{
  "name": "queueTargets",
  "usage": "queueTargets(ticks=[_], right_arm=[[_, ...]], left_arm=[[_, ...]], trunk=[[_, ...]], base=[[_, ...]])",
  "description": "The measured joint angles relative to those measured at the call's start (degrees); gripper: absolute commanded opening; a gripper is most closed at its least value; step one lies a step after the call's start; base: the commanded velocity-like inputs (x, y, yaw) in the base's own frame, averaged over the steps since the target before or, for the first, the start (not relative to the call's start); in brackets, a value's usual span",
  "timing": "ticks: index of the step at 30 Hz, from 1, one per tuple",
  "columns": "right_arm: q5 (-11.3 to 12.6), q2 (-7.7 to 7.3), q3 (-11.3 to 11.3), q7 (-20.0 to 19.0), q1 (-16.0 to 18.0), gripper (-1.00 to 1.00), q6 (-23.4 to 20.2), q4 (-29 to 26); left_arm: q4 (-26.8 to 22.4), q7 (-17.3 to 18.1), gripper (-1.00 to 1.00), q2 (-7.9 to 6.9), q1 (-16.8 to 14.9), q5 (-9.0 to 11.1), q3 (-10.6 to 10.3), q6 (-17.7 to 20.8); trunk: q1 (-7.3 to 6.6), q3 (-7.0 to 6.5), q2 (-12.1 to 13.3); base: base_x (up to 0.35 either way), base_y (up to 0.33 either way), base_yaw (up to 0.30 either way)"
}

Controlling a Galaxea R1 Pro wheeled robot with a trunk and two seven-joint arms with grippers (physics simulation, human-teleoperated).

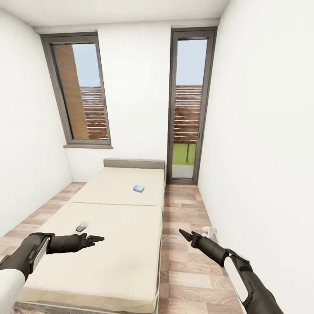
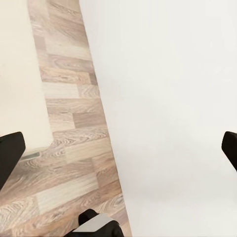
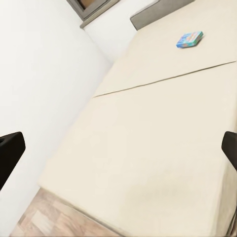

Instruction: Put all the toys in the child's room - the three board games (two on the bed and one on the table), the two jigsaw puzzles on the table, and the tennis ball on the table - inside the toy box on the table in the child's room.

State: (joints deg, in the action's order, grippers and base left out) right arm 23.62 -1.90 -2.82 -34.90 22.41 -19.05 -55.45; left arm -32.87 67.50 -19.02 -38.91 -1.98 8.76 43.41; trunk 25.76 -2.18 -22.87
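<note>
So the small blue board game (image 1: 138, 188) is sitting flat on the far half of the bed (image 1: 109, 261), up near the grey headboard (image 1: 134, 163) and a bit toward the right-hand edge of the mattress; it shows up in the right wrist view too (image 3: 189, 39). It's well out of reach from here, so I'd say the robot needs to roll further along the wood floor (image 1: 187, 244) beside the bed before any grab happens. The left gripper (image 1: 97, 239) hovers over the near half of the mattress, the right gripper (image 1: 185, 235) over the floor strip by the wall. Both look spread open with nothing in them, tips wide apart in the wrist views, probably just held forward for travelling.
</note>
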Motion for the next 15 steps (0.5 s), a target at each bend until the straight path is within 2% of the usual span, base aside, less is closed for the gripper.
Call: queueTargets(ticks=[6,15], right_arm=[[-0.06,0.05,-0.01,0.1,-0.01,1.0,0.08,0.0],[-0.13,0.53,0.0,0.12,-0.01,1.0,0.11,-0.02]], left_arm=[[0.01,0.0,1.0,0.01,-0.01,0.0,0.01,0.0],[0.01,-0.01,1.0,0.01,-0.01,-0.03,0.01,0.0]], trunk=[[0.0,0.07,0.0],[0.0,0.08,0.0]], base=[[0.056,-0.064,0.038],[0.09,-0.135,0.013]])
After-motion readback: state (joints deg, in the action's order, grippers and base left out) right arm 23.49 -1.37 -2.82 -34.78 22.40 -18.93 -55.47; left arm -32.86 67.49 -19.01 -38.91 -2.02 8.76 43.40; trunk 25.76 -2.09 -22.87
